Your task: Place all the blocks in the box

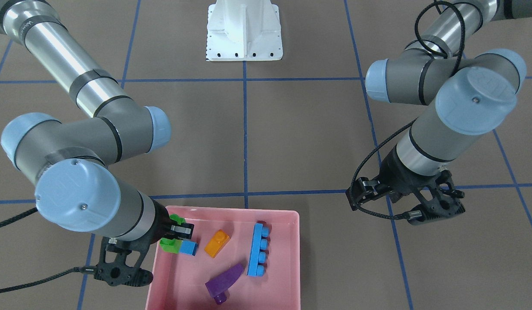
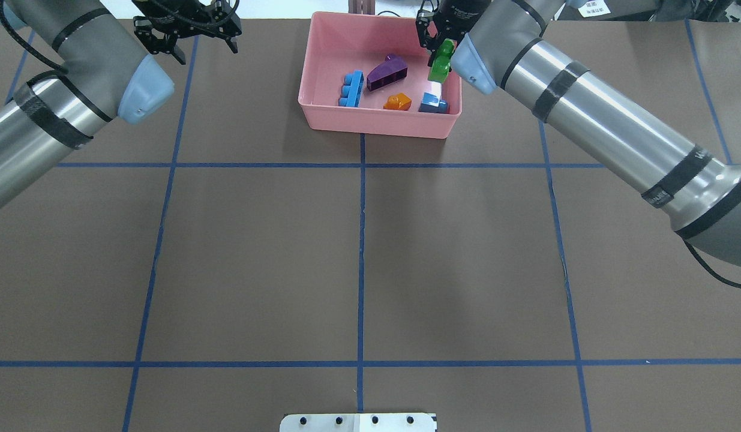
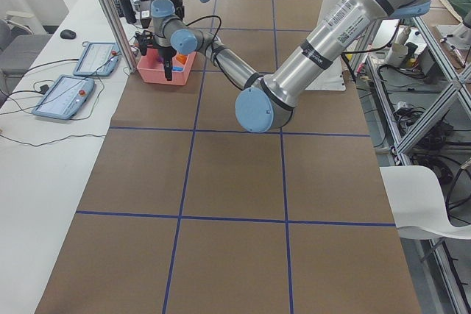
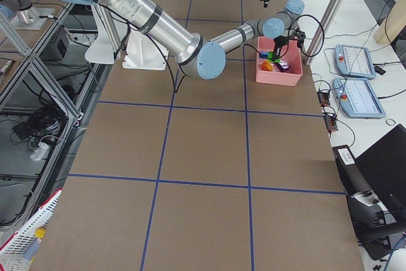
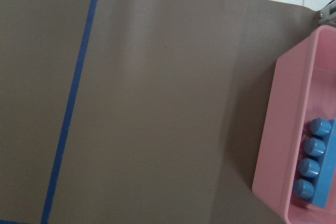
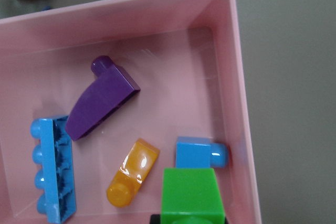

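Observation:
The pink box (image 1: 231,209) (image 2: 376,126) sits at the table's far edge. In it lie the long blue bar (image 1: 258,249) (image 2: 352,89), the purple wedge (image 1: 225,280) (image 2: 387,73), the orange sloped piece (image 1: 217,243) (image 2: 398,102) and the blue cube (image 1: 189,248) (image 2: 433,106). My right gripper (image 1: 177,234) (image 2: 439,57) is shut on the green brick (image 1: 171,244) (image 6: 191,195), holding it above the box on the blue cube's side. My left gripper (image 1: 403,202) (image 2: 187,36) is open and empty, off to the box's left side.
The white metal base (image 1: 244,34) (image 2: 358,423) stands at the robot's side of the table. Blue tape lines cross the brown table top. The left wrist view shows the box's outer wall (image 5: 273,145) and the blue bar (image 5: 317,163) at its right edge.

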Robot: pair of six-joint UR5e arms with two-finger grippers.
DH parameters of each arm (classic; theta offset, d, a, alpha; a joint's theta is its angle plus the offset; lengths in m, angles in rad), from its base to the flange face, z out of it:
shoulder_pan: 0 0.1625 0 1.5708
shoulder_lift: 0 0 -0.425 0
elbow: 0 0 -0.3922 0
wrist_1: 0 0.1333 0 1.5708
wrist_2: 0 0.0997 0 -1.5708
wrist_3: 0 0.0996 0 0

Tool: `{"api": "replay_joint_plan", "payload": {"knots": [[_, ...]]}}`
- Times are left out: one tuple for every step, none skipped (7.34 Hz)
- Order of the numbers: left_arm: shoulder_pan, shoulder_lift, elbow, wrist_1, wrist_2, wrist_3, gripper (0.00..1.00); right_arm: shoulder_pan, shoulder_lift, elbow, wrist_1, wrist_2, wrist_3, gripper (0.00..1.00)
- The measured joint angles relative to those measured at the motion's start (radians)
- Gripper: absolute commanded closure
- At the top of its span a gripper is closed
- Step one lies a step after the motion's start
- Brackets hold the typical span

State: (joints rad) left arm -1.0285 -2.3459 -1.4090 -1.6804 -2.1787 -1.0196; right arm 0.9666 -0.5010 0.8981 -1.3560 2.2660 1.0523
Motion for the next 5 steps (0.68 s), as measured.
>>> {"api": "replay_joint_plan", "payload": {"knots": [[0.0,0.035,-0.028,-0.001,0.0,0.009,0.0,-0.017,0.033,-0.069,0.055,-0.032,0.014,0.0],[0.001,0.097,-0.082,-0.002,0.001,0.045,0.0,-0.033,0.046,-0.094,0.078,-0.062,0.022,0.0],[-0.002,0.155,-0.13,-0.001,0.001,0.102,0.0,-0.032,0.048,-0.079,0.082,-0.068,0.026,0.0],[-0.011,0.19,-0.156,0.001,0.001,0.146,0.0,-0.003,0.029,-0.011,0.05,-0.032,0.024,0.0],[-0.025,0.215,-0.17,0.001,0.001,0.19,0.0,0.053,-0.043,0.125,-0.02,0.031,0.016,0.0]]}}
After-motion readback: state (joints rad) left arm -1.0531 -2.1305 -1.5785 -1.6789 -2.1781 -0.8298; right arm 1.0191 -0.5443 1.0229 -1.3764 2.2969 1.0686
